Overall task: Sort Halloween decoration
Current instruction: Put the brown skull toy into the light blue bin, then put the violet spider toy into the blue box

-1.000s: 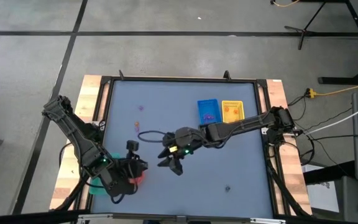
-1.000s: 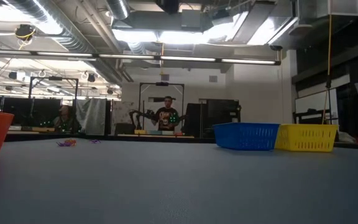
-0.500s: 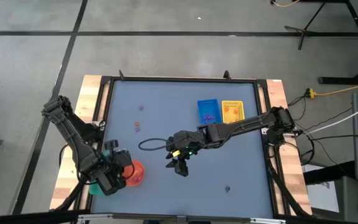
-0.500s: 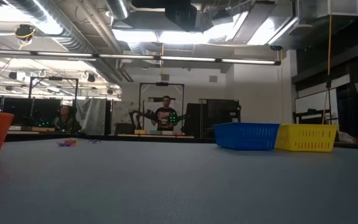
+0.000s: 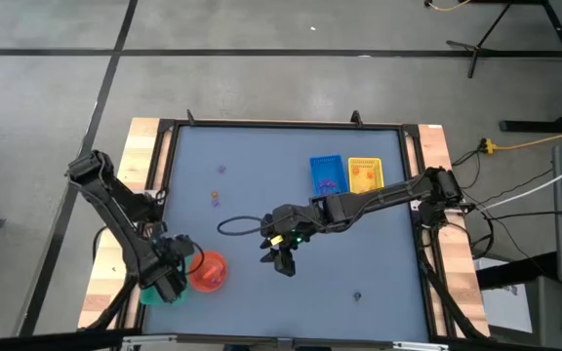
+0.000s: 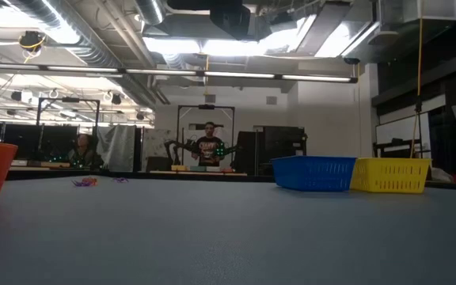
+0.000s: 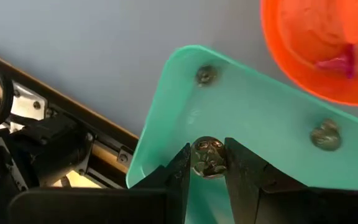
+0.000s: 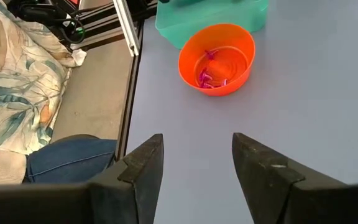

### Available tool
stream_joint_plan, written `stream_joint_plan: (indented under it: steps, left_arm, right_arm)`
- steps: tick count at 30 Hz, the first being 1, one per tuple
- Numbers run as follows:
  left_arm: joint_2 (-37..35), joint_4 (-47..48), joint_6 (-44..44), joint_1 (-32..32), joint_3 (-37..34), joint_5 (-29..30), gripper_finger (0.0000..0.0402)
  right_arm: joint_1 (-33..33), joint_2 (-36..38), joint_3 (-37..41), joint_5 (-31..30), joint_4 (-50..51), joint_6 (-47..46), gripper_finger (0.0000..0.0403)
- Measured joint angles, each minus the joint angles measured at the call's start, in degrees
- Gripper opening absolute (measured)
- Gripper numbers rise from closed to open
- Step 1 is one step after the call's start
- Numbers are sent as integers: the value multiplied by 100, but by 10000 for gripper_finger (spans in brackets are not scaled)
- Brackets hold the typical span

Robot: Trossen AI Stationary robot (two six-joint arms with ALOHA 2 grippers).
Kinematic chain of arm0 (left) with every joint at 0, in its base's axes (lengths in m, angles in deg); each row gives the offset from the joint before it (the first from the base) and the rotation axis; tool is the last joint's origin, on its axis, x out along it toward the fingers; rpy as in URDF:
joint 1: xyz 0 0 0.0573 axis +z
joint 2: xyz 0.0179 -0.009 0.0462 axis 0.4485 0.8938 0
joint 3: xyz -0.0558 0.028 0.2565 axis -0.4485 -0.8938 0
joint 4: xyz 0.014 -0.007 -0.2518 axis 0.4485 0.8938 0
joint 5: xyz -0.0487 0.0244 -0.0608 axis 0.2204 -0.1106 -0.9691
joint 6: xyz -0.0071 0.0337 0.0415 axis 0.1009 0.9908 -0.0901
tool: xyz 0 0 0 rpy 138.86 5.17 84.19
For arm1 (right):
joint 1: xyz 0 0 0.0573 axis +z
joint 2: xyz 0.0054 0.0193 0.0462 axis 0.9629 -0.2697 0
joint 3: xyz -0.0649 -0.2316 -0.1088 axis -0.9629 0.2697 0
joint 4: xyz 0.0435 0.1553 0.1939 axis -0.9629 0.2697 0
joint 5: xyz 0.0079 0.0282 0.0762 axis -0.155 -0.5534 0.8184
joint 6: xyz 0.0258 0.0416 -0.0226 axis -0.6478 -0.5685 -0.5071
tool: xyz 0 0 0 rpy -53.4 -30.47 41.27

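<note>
While over green tray — left gripper pinches dark skull piece.

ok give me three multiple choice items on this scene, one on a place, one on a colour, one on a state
1. Where is the left tool?
A. over the green tray
B. over the yellow tray
C. over the table's middle

2. What colour is the bowl?
A. blue
B. orange
C. white

3. What state is the right tool in?
A. shut on a bowl
B. shut on a cable
C. open and empty

Answers:
1. A, the left wrist view shows its fingers right above the green tray with a dark skull piece between them.
2. B, the right wrist view shows an orange bowl with purple pieces inside, beside the green tray.
3. C, in its wrist view the fingers stand apart with only bare table between them.
</note>
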Motion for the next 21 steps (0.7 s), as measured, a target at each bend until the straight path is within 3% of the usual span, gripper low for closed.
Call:
stream_joint_plan:
  steps: [7, 21]
  left_arm:
    - [0, -122, -19, 4, -212, -3, 69]
    - [0, -124, -39, 4, -237, -2, 169]
  right_arm:
    - [0, 0, 2, 0, -2, 2, 189]
    - [0, 0, 4, -2, -2, 2, 189]
